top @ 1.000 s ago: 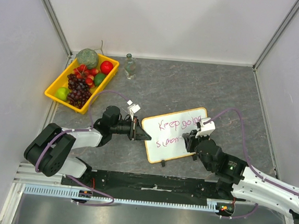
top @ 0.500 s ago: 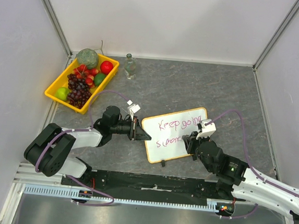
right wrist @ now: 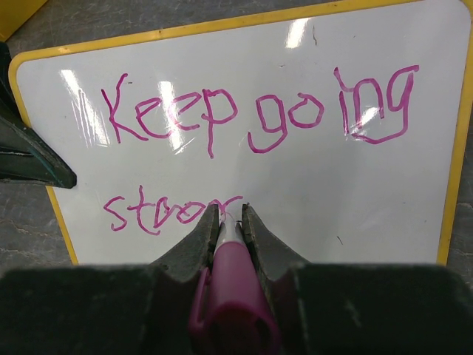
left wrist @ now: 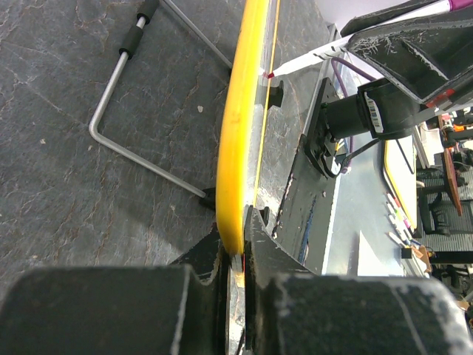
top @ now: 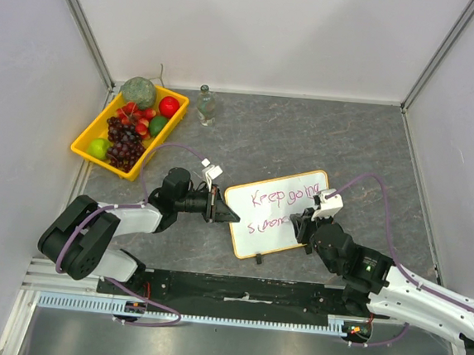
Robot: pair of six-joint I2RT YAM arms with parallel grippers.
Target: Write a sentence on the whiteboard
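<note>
Left jaws on whiteboard (top: 277, 212), lengthwise left-right.

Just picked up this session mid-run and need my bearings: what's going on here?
The left pincer is clamped on the whiteboard at its yellow left edge, steadying it. The right pincer grips a pink marker, its tip on the board at the end of the second line. "Keep going" is written on top; below, an unfinished word reads roughly "stroo". A tray of fruit and a small bottle sit far left, away from both arms.
</note>
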